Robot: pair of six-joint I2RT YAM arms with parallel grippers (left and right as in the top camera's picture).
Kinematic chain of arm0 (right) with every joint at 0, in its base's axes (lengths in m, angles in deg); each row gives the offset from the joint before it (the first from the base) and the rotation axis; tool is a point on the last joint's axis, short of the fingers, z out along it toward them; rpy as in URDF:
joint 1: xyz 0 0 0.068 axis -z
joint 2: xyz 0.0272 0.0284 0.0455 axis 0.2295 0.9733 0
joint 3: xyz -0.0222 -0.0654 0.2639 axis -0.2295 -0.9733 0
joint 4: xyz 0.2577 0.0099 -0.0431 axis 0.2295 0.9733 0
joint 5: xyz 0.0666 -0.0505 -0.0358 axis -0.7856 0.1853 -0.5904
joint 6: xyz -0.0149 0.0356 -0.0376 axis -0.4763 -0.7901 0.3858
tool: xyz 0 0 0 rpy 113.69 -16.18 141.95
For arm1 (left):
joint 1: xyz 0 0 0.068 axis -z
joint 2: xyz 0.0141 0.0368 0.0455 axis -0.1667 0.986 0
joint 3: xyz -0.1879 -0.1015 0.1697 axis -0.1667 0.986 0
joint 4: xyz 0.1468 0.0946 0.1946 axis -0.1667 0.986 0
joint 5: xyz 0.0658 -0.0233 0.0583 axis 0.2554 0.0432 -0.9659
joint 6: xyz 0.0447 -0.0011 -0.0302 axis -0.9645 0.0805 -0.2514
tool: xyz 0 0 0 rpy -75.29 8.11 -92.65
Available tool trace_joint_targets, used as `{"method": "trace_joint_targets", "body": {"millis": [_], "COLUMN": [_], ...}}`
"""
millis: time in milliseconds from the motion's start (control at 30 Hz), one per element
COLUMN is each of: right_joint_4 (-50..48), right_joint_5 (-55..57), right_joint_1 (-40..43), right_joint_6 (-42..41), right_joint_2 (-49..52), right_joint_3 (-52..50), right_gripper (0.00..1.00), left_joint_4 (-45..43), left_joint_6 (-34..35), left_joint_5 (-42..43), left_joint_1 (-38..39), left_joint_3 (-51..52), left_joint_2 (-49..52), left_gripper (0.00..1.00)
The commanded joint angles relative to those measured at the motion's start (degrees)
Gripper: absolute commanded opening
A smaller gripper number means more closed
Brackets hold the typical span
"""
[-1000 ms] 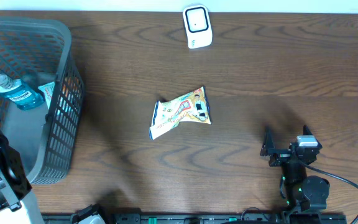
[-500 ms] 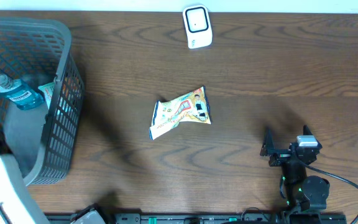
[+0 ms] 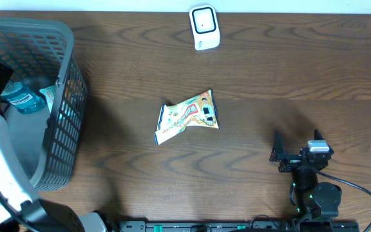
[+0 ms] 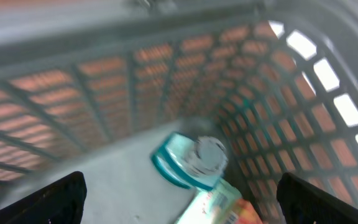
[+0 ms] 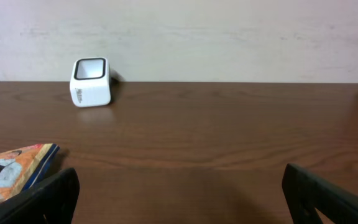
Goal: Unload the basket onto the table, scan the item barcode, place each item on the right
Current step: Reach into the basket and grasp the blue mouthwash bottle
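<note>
My left tool (image 4: 180,202) hangs wide open above the grey basket (image 3: 63,96), gripping nothing. Its fingers frame the blue bottle (image 4: 194,160) with the pale cap, which rests on the basket floor just beside a green-and-white packet (image 4: 219,200). I judge the step in hand to be picking an item out for scanning, most likely the bottle. To do it well, I'd centre the jaws on the bottle's body rather than the cap, descend clear of the mesh wall, and grip so the label is left uncovered for the white scanner (image 3: 204,27) at the far edge of the desk (image 3: 288,77). The wrist view is blurred, so I'd settle first. The left arm reaches over the basket with its wrist pitched down. My right tool (image 5: 180,196) sits low at the near right, wide open and empty. A snack packet (image 3: 189,116) lies mid-desk.
</note>
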Motion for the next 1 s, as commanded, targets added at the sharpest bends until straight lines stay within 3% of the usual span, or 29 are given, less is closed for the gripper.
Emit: {"method": "trace_joint_targets", "body": {"millis": [0, 200, 667, 867, 967], "right_joint_4": [0.20, 0.20, 0.20, 0.20, 0.20], "right_joint_5": [0.44, 0.42, 0.42, 0.44, 0.42], "right_joint_1": [0.22, 0.22, 0.22, 0.22, 0.22], "right_joint_6": [-0.96, -0.96, -0.96, -0.96, -0.96], "right_joint_2": [-0.26, -0.26, -0.26, -0.26, -0.26], "right_joint_3": [-0.07, -0.07, -0.07, -0.07, -0.07], "right_gripper": [0.99, 0.99, 0.99, 0.99, 0.99], "left_joint_4": [-0.20, 0.00, -3.28, -4.35, -4.15], "left_joint_6": [1.03, 13.86, 21.33, 21.55, 21.55], "left_joint_5": [6.71, 6.40, 6.29, 6.29, 6.32], "left_joint_1": [0.15, 0.15, 0.28, 0.26, 0.26], "left_joint_3": [-0.96, -0.96, -0.96, -0.96, -0.94], "left_joint_2": [3.32, 7.32, 14.62, 17.55, 18.14], "left_gripper": [0.98, 0.98, 0.98, 0.99, 0.64]}}
